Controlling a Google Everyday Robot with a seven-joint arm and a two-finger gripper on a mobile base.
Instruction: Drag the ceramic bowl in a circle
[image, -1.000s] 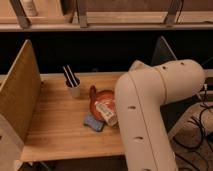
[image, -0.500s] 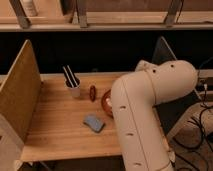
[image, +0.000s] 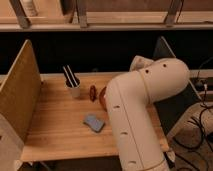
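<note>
Gripper sits hidden behind the bulky white arm at frame centre, pressed together; whether it pinches the ceramic bowl cannot be told. Only the bowl's left edge peeks out, mid-tabletop, just right of the small dark upright object. It is probably rigid, fairly heavy, glossy-slick and chippable, so best taken at the rim. Being round, it has no long axis; its opening presumably faces up.

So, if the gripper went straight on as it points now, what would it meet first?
The gripper is hidden behind the arm, near the bowl. Probably the bowl first, but its line cannot be seen.
</note>
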